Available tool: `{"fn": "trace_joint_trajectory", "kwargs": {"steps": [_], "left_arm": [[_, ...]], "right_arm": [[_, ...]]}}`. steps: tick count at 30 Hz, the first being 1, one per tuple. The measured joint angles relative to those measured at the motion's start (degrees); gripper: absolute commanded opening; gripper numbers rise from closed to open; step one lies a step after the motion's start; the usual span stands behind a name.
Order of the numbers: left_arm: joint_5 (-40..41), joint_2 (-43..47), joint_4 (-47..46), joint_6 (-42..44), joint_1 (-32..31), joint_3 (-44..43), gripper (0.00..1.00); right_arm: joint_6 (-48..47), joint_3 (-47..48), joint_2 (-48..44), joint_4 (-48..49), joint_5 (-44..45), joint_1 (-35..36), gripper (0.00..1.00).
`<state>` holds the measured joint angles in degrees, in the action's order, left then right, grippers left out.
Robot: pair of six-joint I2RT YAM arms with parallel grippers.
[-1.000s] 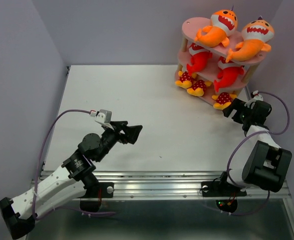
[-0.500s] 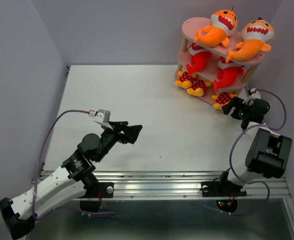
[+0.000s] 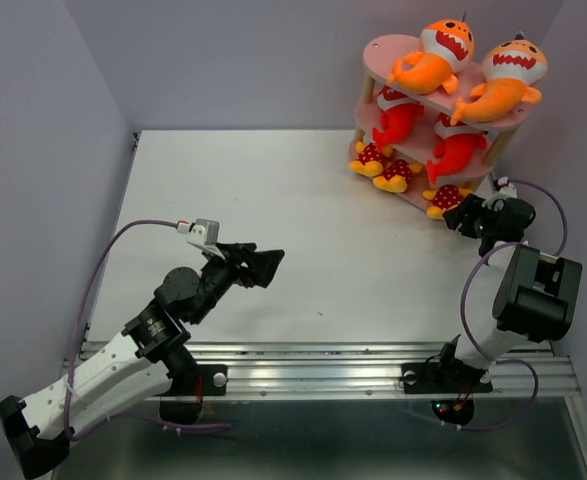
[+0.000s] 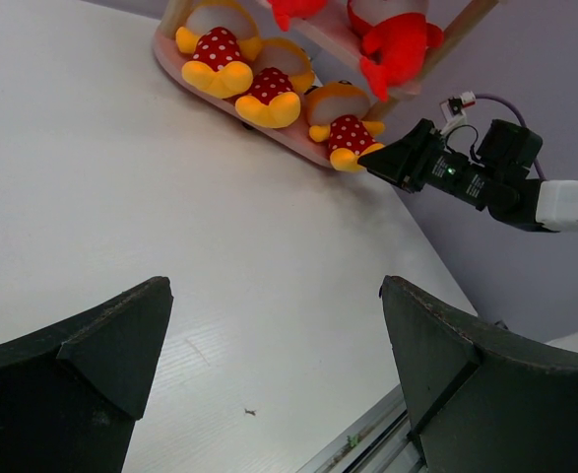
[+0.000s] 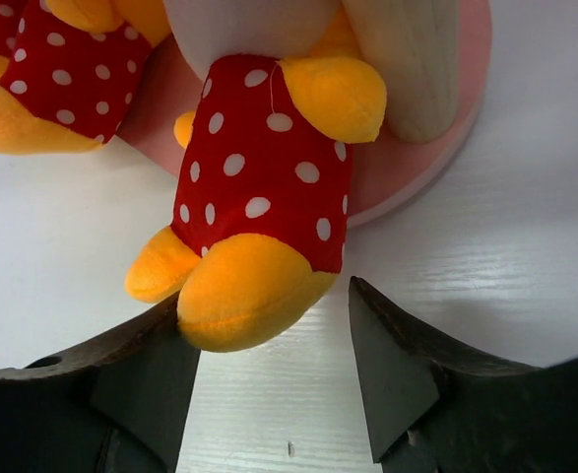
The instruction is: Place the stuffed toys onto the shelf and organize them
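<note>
Hugging the shelf rim, my right gripper sits half-open around a dotted toy foot, unclamped — left gripper wide open, empty, well apart over white table.

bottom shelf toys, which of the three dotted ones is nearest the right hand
The rightmost dotted toy, at the shelf's right end: its foot lies between the right hand's fingers; the others sit further left.
</note>
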<state>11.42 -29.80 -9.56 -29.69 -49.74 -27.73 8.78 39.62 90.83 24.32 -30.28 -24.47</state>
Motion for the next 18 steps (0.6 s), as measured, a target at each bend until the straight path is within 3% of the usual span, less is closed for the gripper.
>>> {"fn": "trace_joint_trajectory", "kwargs": {"steps": [7, 18], "left_arm": [[0.0, 0.0, 0.0, -0.4, 0.0, 0.0, 0.99], [0.0, -0.6, 0.0, -0.9, 0.0, 0.0, 0.99]], "right_arm": [[1.0, 0.5, 0.7, 0.7, -1.0, 0.0, 0.53], [5.5, 1.6, 2.8, 2.4, -1.9, 0.0, 0.45]]}}
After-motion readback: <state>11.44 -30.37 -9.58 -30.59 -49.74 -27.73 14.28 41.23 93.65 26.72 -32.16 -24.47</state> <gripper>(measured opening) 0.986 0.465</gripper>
